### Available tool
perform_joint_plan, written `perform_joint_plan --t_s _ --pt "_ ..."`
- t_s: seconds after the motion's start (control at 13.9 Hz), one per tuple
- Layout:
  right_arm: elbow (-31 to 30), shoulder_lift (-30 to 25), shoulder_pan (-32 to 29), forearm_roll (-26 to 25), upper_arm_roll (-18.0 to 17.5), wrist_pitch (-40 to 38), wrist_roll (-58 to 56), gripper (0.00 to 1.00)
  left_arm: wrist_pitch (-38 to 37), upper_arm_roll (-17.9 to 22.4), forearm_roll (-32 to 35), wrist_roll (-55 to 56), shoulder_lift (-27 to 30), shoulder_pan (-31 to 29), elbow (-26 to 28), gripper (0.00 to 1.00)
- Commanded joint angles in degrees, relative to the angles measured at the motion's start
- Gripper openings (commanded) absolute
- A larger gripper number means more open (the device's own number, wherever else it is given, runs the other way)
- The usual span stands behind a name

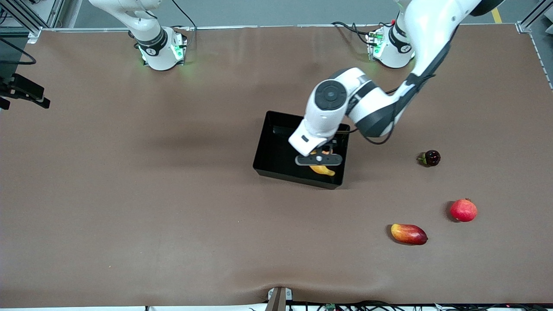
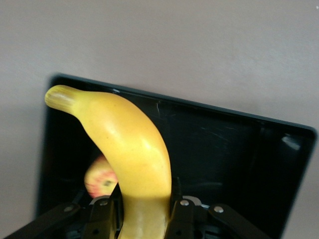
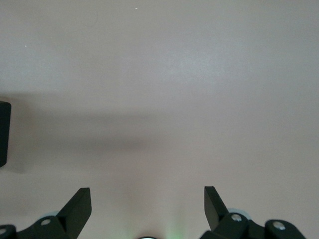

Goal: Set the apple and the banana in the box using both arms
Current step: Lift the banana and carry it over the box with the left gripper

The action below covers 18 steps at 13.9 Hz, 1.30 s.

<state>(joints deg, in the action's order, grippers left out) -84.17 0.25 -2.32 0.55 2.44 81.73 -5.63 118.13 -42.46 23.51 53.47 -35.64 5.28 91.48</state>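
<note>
My left gripper is above the black box, shut on the yellow banana. In the left wrist view the fingers clamp the banana near one end, and the rest of it sticks out over the box floor. It does not touch the floor. The apple, red with yellowish streaks, lies in the box below the banana, mostly hidden by the gripper. My right gripper is open and empty over bare table; it is at the left edge of the front view.
Toward the left arm's end of the table lie a small dark fruit, a red pomegranate and a red-yellow mango, the last two nearer to the front camera than the box. The left arm reaches over the box's farther rim.
</note>
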Motion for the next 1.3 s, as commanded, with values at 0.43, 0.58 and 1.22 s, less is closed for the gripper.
perform_joint_plan --t_s 0.43,0.58,1.22 --pt "-0.1 -0.8 -0.4 0.9 0.0 -0.2 0.1 1.0 -0.5 11.9 0.3 0.8 -9.0 17.2 -8.9 0.0" --pt "-0.1 -0.8 -0.4 0.9 0.0 -0.2 0.1 1.0 0.5 12.2 0.4 0.5 -10.1 17.6 -9.0 0.0" --pt "-0.1 -0.8 -0.6 0.9 0.0 -0.2 0.1 1.0 8.4 17.7 0.6 1.8 -14.5 23.0 -9.0 0.0"
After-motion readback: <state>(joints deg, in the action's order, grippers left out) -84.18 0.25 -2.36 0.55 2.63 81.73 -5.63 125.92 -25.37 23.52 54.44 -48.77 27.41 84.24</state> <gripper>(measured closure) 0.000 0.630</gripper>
